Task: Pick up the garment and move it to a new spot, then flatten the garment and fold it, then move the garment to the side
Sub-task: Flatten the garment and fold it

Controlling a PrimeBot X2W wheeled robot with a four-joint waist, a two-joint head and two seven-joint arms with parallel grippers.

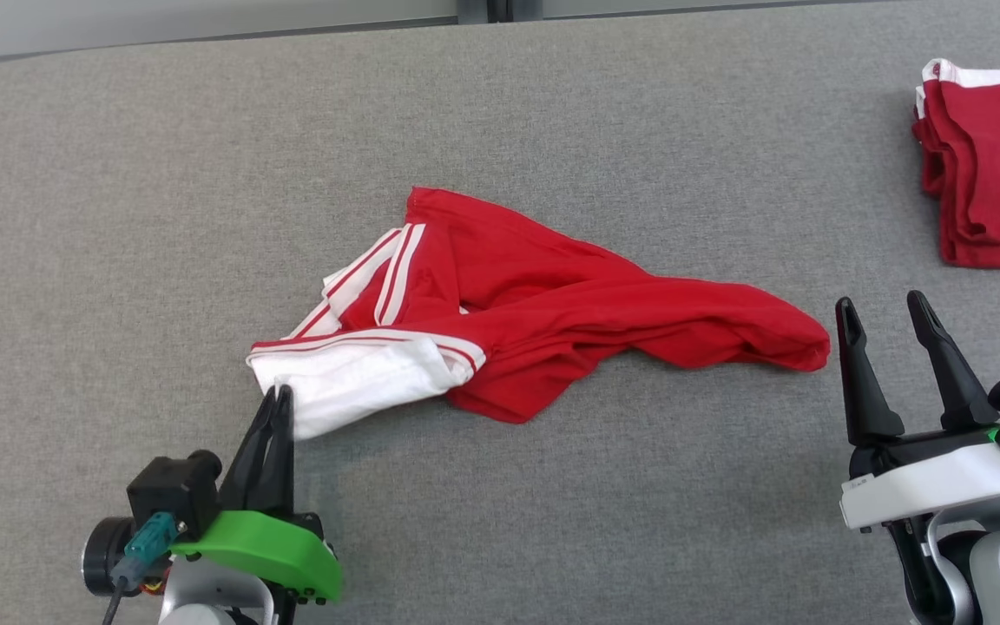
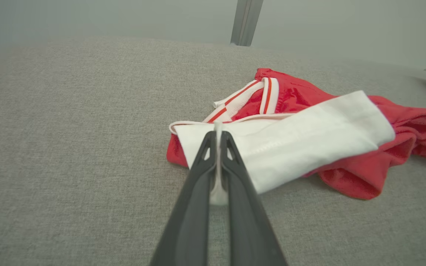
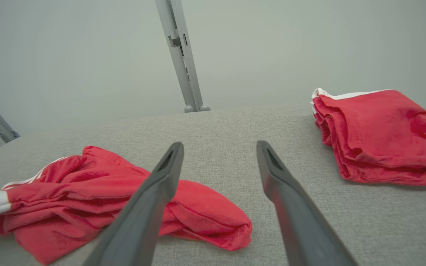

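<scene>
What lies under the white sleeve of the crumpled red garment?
Red cloth of the same crumpled red garment shows beneath the white sleeve, peeking out at both its sides. The grey table directly below is covered.

The light is bright, even and soft, coming from above. The garment (image 1: 552, 321) throws only a thin, faint shadow on the grey table (image 1: 118, 217). In both wrist views the far table edge curves, and the far wall (image 2: 87, 18) looks hazy.
</scene>
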